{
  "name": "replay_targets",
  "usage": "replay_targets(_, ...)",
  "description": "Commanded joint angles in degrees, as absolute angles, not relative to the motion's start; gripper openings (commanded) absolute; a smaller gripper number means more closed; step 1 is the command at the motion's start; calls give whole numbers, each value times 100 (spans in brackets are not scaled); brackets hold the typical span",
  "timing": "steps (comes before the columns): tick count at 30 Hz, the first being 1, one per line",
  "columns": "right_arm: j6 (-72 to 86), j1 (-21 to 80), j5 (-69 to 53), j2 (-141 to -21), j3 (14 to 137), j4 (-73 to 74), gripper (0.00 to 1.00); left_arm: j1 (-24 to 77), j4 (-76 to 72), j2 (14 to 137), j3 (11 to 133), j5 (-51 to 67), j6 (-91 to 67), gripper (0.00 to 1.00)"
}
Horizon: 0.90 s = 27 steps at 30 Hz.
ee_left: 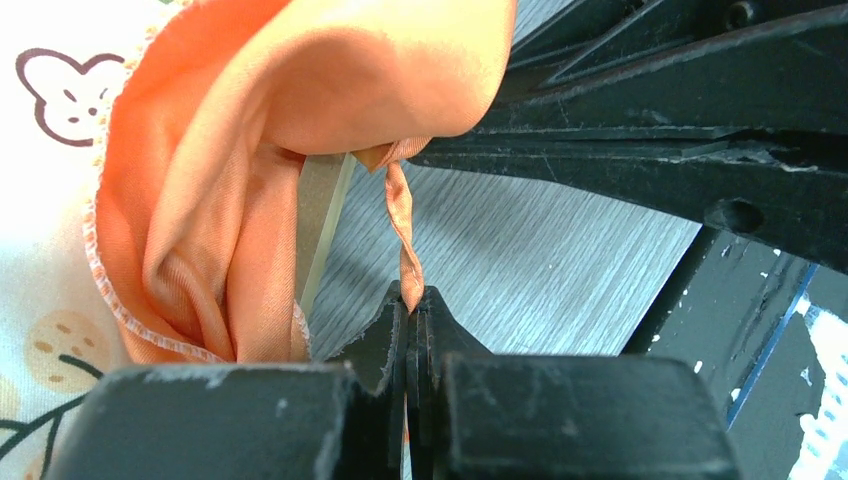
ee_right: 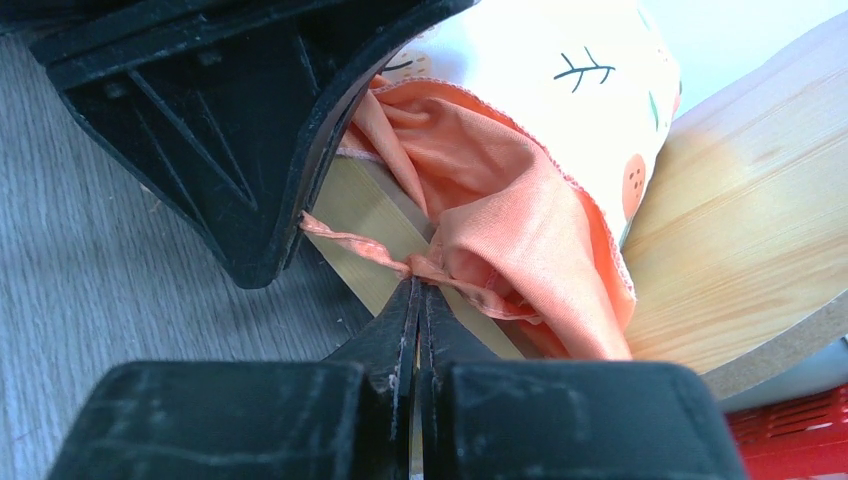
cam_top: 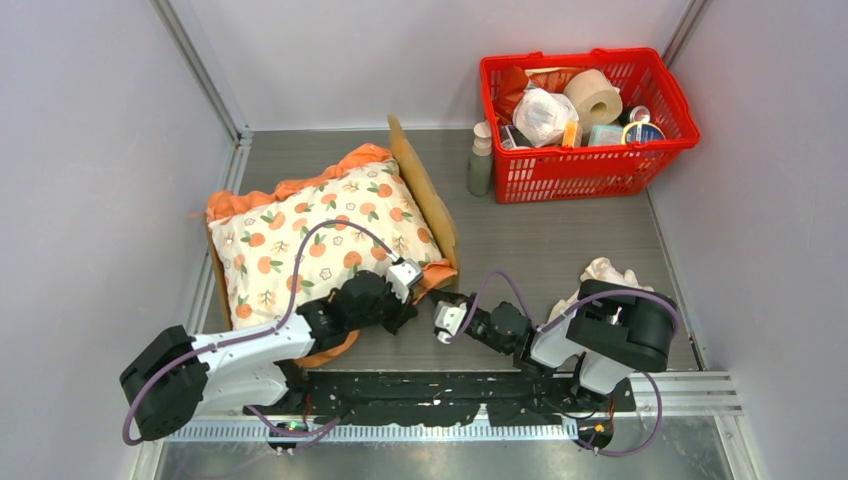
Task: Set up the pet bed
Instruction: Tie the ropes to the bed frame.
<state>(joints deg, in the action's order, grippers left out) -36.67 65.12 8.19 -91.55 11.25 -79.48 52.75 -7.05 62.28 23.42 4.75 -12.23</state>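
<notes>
The pet bed (cam_top: 422, 180) lies at the left of the bench (cam_top: 560, 245), close to the side wall, with its cushion (cam_top: 320, 235) on top. Both arms meet at the bed's near right corner. The left jaws are pressed together on the free end of a thin orange tie (ee_left: 400, 225); the right jaws pinch the same tie close to the ruffle, likely drawing it taut to fasten the cushion to the frame. Room is tight here, with the wood edge just beside; bare bench opens rightward toward the red basket (cam_top: 590, 165)
</notes>
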Motion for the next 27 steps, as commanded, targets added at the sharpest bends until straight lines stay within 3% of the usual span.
replay_targets(1,-4188,6494,713,-9101,1167,-8464,5,5247,-896,6096,2262,461,-1301,0)
replay_targets(10,-4788,6383,498,-9460,1086,-9213,5,5247,-1010,6216,2233,488,-1412,0)
replay_targets(14,-4838,6207,-282,-9561,1103,-9207,5,5247,-1011,6173,2190,451,-1409,0)
replay_targets(27,-5413,6067,-437,-9446,1337,-8710,5,5243,-966,6292,2229,315,-1396,2)
